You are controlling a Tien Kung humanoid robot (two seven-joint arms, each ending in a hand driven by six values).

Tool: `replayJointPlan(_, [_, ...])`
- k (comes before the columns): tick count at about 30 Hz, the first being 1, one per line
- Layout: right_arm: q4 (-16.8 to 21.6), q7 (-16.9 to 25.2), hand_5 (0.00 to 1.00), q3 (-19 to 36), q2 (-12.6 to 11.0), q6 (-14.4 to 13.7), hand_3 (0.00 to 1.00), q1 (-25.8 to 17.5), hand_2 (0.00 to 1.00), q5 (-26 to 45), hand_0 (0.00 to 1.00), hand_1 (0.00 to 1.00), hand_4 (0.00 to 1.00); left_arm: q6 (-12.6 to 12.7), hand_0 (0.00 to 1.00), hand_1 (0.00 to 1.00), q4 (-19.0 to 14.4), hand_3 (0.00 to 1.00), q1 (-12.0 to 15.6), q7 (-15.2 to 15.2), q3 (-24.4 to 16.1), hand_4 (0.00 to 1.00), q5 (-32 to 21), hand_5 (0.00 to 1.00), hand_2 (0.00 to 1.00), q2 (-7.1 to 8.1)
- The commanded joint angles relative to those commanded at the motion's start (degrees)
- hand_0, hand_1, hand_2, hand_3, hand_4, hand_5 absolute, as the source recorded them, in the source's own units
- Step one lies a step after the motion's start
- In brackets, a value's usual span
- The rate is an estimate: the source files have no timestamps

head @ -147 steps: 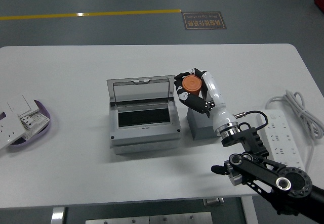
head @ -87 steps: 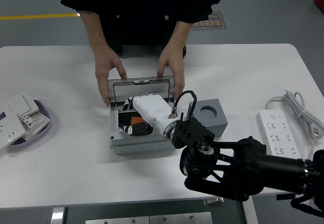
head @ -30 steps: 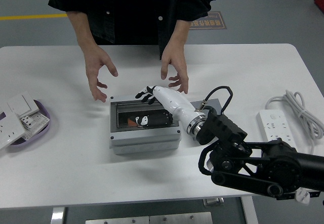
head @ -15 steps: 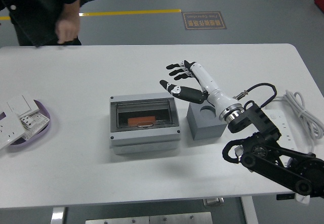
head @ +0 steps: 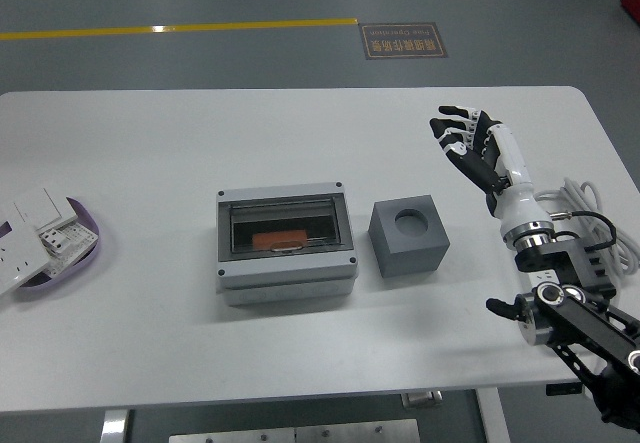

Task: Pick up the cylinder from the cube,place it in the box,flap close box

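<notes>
Narrow gap between box (head: 286, 243) (closed) and cube (head: 407, 235)

1. A grey box (head: 286, 246) sat near the middle of the white worktop (head: 300, 143), its clear flap lying shut over the opening.
2. An orange cylinder (head: 280, 237) showed through the flap, lying inside the box.
3. A grey cube (head: 407, 236) with an empty round socket in its top stood just right of the box.
4. The right hand (head: 474, 149) was raised over the worktop's right side, well apart from the cube, fingers spread and holding nothing.
5. A purple tray (head: 80, 220) of white switch plates (head: 30, 225) sat at the left edge.
6. A white power strip (head: 590, 263) lay at the right edge, partly behind the arm.
</notes>
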Motion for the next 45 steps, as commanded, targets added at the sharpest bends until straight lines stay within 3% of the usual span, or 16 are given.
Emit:
replayJointPlan(7, [-2.0, 7.9, 0.446, 0.2, 0.6, -0.3, 0.645, -0.3, 0.620, 9.0, 0.702, 0.622, 0.768, -0.1, 0.595, 0.619, -0.1, 0.625, -0.2, 0.0, 1.3, 0.675, -0.2, 0.232, 0.608, 0.85])
replayJointPlan(11, [-2.9, 9.5, 0.446, 0.5, 0.9, -0.5, 0.645, -0.6, 0.620, 11.7, 0.702, 0.622, 0.768, -0.2, 0.595, 0.619, -0.1, 0.625, 0.0, -0.1, 1.8, 0.675, -0.4, 0.232, 0.608, 1.39])
replayJointPlan(23, [-5.0, 9.5, 0.434, 1.3, 2.5, -0.3, 0.633, -1.8, 0.597, 11.9, 0.696, 0.622, 0.759, -0.5, 0.596, 0.620, -0.3, 0.626, 1.1, 0.1, 3.3, 0.676, -2.0, 0.233, 0.610, 2.44])
replayJointPlan(36, [-3.8, 9.1, 0.428, 6.4, 2.3, 0.1, 0.634, -4.2, 0.600, 10.5, 0.690, 0.621, 0.760, -1.1, 0.597, 0.621, -0.6, 0.627, 1.4, 0.0, -1.4, 0.677, 0.4, 0.232, 0.610, 1.95])
replayJointPlan(45, [-3.4, 9.0, 0.425, 8.3, 2.4, 0.2, 0.631, -4.4, 0.598, 9.6, 0.690, 0.617, 0.764, -1.2, 0.597, 0.621, -0.8, 0.628, 0.6, -0.1, -2.0, 0.678, 1.1, 0.232, 0.612, 1.84])
